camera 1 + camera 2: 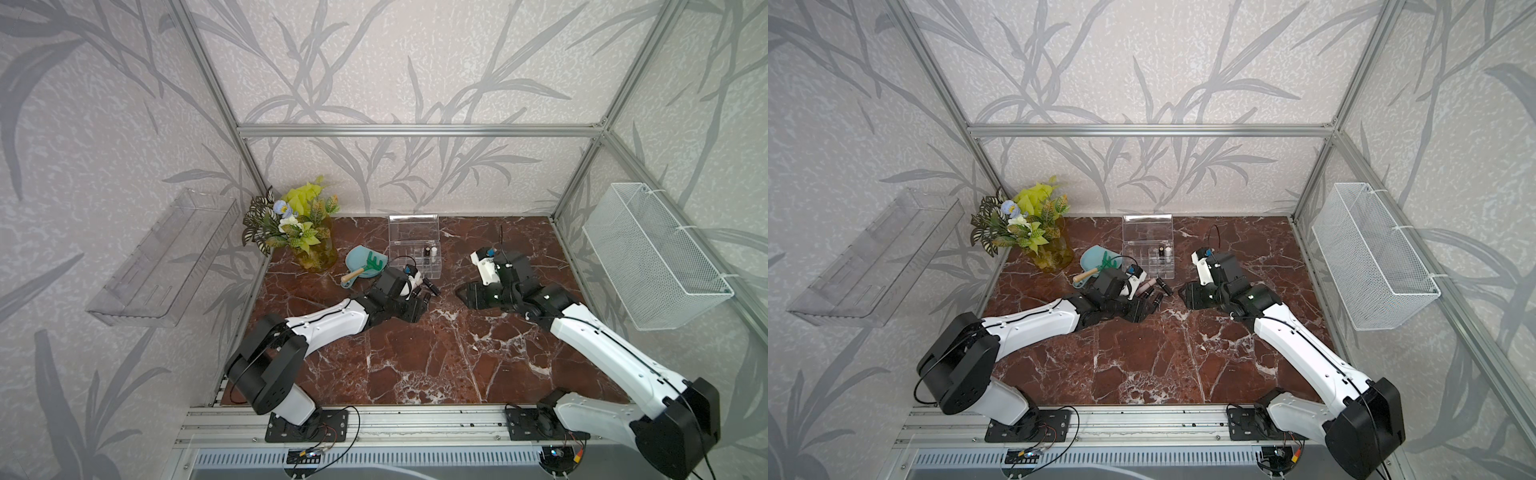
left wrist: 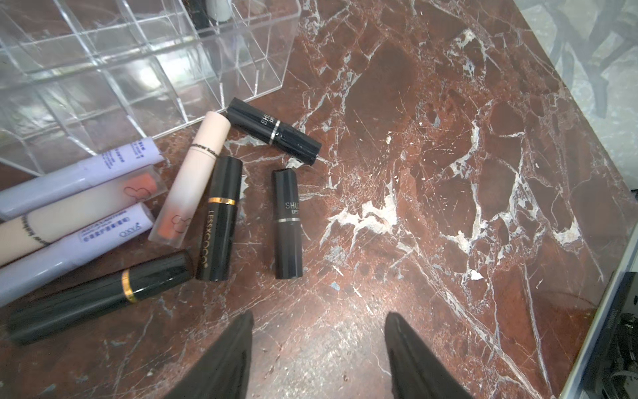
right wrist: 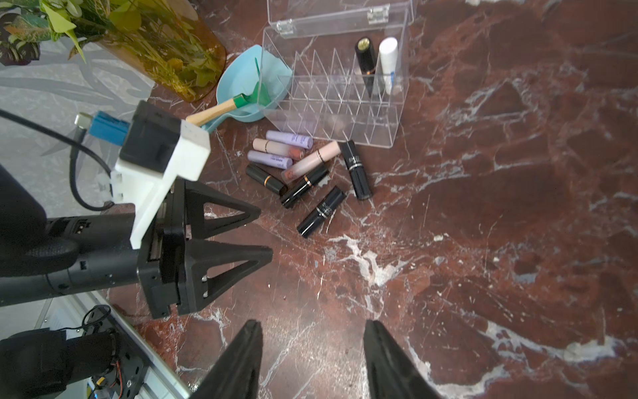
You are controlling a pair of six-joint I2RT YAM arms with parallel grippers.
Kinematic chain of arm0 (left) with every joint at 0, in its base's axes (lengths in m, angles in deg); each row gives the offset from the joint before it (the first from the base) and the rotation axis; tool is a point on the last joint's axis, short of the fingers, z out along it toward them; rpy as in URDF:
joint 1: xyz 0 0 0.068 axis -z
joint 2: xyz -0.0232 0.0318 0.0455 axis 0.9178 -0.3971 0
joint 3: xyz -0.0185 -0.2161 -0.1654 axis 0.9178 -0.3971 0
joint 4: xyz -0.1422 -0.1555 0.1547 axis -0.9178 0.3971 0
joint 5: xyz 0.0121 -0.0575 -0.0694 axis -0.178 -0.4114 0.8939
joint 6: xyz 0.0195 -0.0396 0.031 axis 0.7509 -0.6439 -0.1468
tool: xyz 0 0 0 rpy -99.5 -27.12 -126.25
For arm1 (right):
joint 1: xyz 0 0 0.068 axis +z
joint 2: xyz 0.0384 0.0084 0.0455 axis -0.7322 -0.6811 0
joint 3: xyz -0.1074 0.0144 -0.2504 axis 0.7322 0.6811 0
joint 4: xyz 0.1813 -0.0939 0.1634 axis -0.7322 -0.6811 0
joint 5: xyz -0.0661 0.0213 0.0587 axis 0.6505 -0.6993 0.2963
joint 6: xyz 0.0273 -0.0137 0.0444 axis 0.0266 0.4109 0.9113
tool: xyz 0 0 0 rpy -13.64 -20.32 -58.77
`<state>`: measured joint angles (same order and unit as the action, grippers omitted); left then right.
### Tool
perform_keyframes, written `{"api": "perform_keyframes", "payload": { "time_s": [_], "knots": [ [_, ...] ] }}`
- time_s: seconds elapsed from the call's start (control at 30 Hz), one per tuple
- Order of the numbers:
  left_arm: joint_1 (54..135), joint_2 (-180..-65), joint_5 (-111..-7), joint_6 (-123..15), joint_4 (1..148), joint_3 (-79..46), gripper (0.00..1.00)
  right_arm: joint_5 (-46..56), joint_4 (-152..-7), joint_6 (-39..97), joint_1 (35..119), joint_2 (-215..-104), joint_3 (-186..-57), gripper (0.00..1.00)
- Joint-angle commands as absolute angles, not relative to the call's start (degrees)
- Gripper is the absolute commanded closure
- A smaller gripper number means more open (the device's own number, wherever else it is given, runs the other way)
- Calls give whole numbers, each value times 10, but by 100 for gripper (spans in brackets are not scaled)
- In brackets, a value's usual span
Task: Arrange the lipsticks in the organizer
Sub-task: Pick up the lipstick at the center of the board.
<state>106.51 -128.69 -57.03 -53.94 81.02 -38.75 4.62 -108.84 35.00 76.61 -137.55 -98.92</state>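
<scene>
Low beside lipsticks [image 2: 219, 217], left pincer [image 2: 319, 315] gapes; nothing held.

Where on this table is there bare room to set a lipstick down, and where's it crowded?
Free: the wide front stretch of table up to the rail; also the back corner right of the organizer. Crowded: loose lipsticks at the organizer's front, scoop and vase on its left.

The organizer [image 3: 345, 127] is clear, glossy hard plastic, and the table [image 2: 448, 172] looks like polished red-brown marble veined in white. The black lipsticks [image 2: 221, 217] are shiny with metallic bands (gold on some, silver on others). The lilac tubes [image 2: 79, 172] look smooth and satiny, the pale pink tubes [image 2: 200, 165] frosted, and the rake handle [image 3: 214, 112] is bare wood.
</scene>
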Motion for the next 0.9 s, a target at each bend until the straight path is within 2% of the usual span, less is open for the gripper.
{"api": "perform_keyframes", "payload": {
  "time_s": [0.0, 0.43, 0.87],
  "knots": [
    [1077, -1303, -598, -541, 830, -360, 38, 25, -1100, 372, 769, -1356, -960, 49],
    [1087, -1394, -662, -529, 855, -306, 43, 24, -1088, 378, 770, -1342, -919, 50],
    [1102, -1458, -671, -521, 856, -254, 51, 38, -1105, 365, 769, -1330, -916, 51]
  ]
}}
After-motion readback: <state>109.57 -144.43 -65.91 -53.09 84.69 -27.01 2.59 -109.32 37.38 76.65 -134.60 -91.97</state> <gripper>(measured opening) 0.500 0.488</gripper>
